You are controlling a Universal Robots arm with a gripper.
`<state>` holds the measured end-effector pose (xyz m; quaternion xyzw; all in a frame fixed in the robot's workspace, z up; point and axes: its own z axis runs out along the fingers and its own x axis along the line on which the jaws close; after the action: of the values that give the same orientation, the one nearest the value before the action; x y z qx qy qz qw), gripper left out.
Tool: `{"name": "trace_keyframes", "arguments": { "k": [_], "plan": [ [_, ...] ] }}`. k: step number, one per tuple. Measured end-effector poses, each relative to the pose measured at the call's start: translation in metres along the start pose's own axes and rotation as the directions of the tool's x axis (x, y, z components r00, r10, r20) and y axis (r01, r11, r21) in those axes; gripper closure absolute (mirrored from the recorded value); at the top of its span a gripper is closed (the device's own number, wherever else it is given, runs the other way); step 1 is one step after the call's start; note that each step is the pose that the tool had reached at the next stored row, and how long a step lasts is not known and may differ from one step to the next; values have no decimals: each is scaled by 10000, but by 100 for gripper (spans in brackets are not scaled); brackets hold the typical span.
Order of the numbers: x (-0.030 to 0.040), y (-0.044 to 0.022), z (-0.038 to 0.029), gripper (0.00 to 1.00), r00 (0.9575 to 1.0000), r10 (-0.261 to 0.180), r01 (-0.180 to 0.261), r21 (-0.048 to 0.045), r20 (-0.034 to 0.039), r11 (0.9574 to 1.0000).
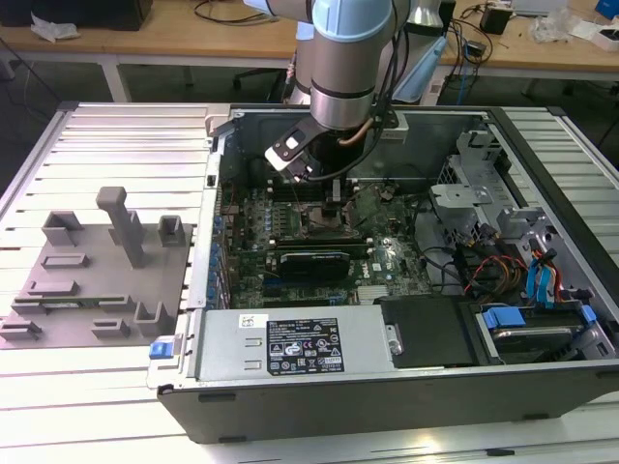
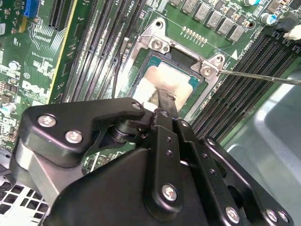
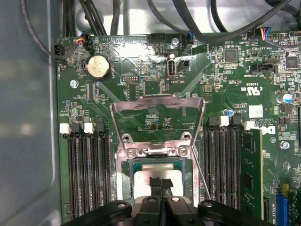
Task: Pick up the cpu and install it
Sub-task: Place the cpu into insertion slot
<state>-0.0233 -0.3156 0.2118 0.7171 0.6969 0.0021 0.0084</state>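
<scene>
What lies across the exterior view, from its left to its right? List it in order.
Grey fixture plate → the arm's hand → silver drive cage → blue cables.

Open computer case [image 1: 387, 406] lying on a slatted metal table [image 1: 106, 145]. The robot arm [image 1: 350, 58] reaches down into the case. Its gripper [image 1: 334, 213] is low over the socket area of the green motherboard [image 1: 387, 256], near a long dark expansion card [image 1: 311, 263]. A silver power supply [image 1: 290, 343] lies along the near wall. A drive bay [image 1: 527, 314] with blue latches occupies the exterior view's right. A grey fixture plate [image 1: 106, 280] rests on the table at the exterior view's left.
</scene>
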Motion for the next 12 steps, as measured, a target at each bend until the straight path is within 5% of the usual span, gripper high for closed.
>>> {"name": "trace_keyframes", "arguments": {
  "k": [5, 12],
  "plan": [
    [1, -11, 46, 89, 9992, -401, 401, -4, -8, 9992],
    [0, -13, 84, 89, 9991, -423, 423, -2, -5, 9991]
  ]
}}
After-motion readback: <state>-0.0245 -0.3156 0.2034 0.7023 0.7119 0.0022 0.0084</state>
